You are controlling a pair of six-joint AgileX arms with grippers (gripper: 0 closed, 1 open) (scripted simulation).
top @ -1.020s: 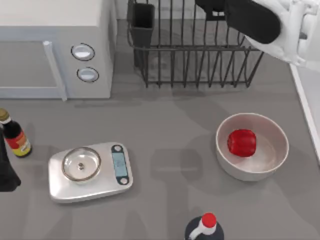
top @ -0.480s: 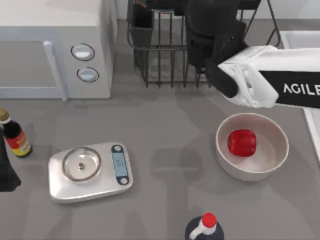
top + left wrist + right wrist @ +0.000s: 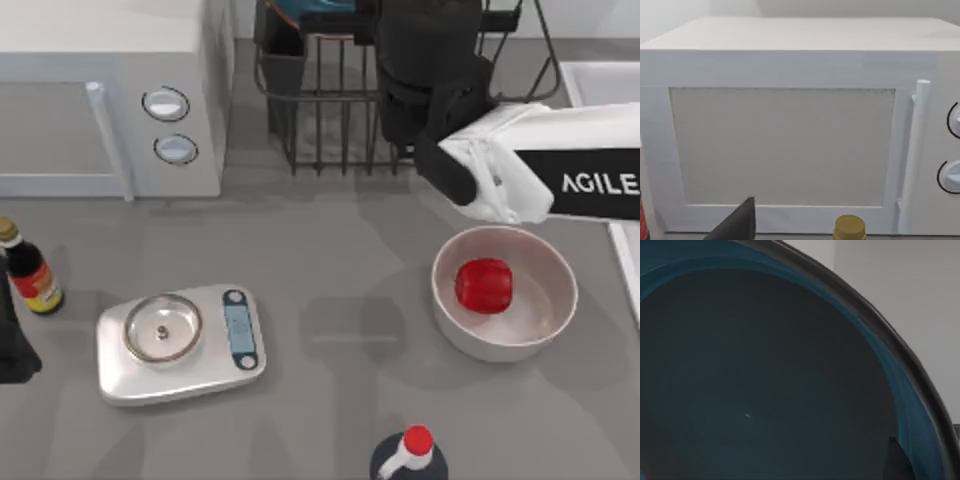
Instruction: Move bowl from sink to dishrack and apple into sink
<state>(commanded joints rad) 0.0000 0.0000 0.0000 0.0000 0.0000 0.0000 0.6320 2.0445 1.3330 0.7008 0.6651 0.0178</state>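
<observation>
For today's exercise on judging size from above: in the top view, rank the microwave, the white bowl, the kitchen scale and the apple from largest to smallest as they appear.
1. Microwave, though cut off by the picture's edge.
2. Kitchen scale.
3. White bowl, not far behind the scale.
4. Apple, lying in the white bowl.

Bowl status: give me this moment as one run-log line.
right arm: over dishrack | bowl: at right gripper, above rack | apple: in white bowl | left arm: parked, table's left

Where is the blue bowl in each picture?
Top view: the bowl is at the top edge, at the dishrack's far end.
Right wrist view: the bowl is close up, dark inside with a teal rim.
Left wrist view: faces the microwave.
Shared landmark: the microwave, upper left in the top view.
</observation>
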